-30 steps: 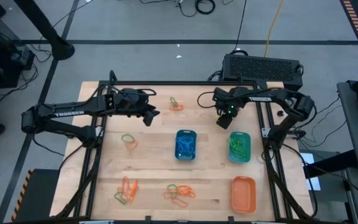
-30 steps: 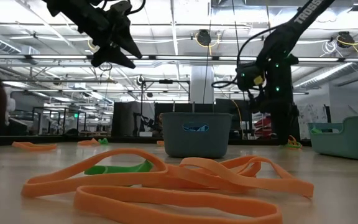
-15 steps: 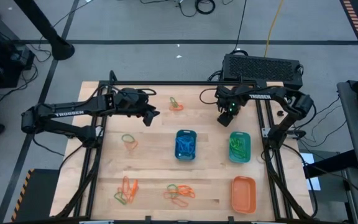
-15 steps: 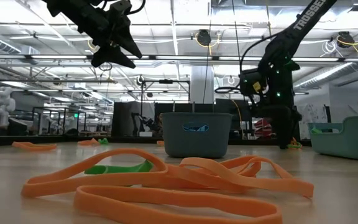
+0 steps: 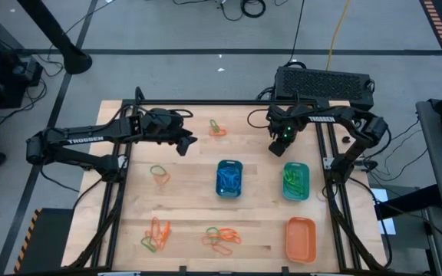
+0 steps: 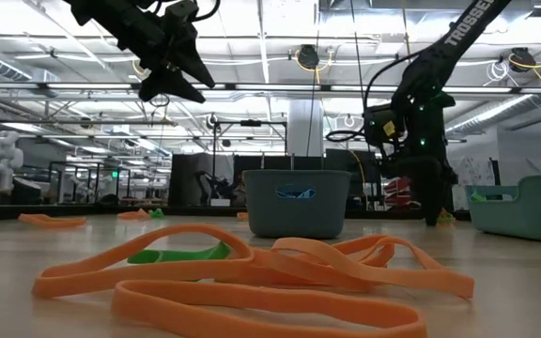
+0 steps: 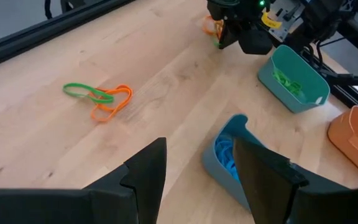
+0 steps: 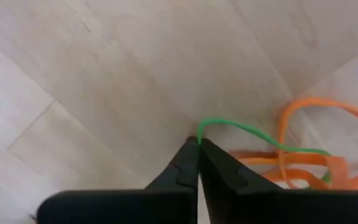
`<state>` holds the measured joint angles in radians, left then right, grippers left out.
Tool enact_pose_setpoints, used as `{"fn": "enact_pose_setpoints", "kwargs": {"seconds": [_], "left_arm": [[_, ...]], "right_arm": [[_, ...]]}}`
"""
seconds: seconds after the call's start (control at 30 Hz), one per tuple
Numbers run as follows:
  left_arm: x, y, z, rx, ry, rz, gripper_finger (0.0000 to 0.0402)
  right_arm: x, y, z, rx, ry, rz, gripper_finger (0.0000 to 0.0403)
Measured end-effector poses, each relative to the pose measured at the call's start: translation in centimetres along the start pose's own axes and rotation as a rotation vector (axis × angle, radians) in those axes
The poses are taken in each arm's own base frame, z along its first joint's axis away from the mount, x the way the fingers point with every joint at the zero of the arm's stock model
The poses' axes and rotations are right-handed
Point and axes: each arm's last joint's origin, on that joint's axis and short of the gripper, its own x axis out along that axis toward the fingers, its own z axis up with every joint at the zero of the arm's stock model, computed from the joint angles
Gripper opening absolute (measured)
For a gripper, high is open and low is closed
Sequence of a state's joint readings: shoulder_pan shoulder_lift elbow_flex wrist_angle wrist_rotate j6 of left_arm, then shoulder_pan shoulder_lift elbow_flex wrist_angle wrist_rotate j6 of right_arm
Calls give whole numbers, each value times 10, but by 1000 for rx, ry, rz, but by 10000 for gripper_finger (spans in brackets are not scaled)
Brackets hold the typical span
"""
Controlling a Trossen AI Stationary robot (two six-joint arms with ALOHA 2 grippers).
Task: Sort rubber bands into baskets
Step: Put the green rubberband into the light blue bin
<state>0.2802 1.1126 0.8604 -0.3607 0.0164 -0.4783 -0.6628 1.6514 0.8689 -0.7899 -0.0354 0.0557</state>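
My right gripper (image 8: 198, 144) points down at the table's far right, beside the teal basket (image 5: 296, 181), shut on a green rubber band (image 8: 247, 131) that lies among orange rubber bands (image 8: 316, 163). My left gripper (image 7: 197, 174) hangs open in the air over the far left part of the table (image 5: 186, 144), holding nothing. The blue basket (image 5: 229, 178) stands at the middle and the orange basket (image 5: 301, 238) at the near right. More rubber bands (image 5: 217, 128) lie loose on the wood, with others at the left (image 5: 159, 175). My right gripper pinches one end of the green band's loop (image 8: 201, 135) between its two fingertips. The fingers come from above, pointing down. The rest of the band trails away on the table and runs in among the orange bands.
Two more heaps of rubber bands (image 5: 221, 238) lie along the near edge, one of them at the near left (image 5: 156, 234). The blue basket (image 7: 229, 155) holds blue bands and the teal basket (image 7: 294, 81) green ones. A black frame rail (image 5: 229, 102) runs round the table.
My right gripper has shifted a little toward the table's right edge, still pointing down at the bands beside the teal basket.
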Motion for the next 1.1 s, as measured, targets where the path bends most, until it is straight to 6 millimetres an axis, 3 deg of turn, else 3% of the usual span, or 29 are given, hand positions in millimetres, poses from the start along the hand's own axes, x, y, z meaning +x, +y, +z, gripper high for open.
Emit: {"fn": "enact_pose_setpoints", "kwargs": {"seconds": [0.1, 0.4, 0.63, 0.87, 1.1], "left_arm": [[0, 0, 0, 23, 8, -16, 192], [0, -1, 0, 113, 16, -40, 192], [0, -1, 0, 197, 16, -44, 192], [0, -2, -1, 254, 31, -83, 192], [0, 1, -5, 306, 86, -87, 192]], "right_arm": [[-8, 1, 1, 7, 6, -12, 2], [-64, 22, 5, 47, -98, -4, 1], [-104, 42, -5, 91, -138, -61, 0], [-126, 73, -33, 104, -43, 36, 0], [-134, 109, -74, 132, -88, 95, 0]]}}
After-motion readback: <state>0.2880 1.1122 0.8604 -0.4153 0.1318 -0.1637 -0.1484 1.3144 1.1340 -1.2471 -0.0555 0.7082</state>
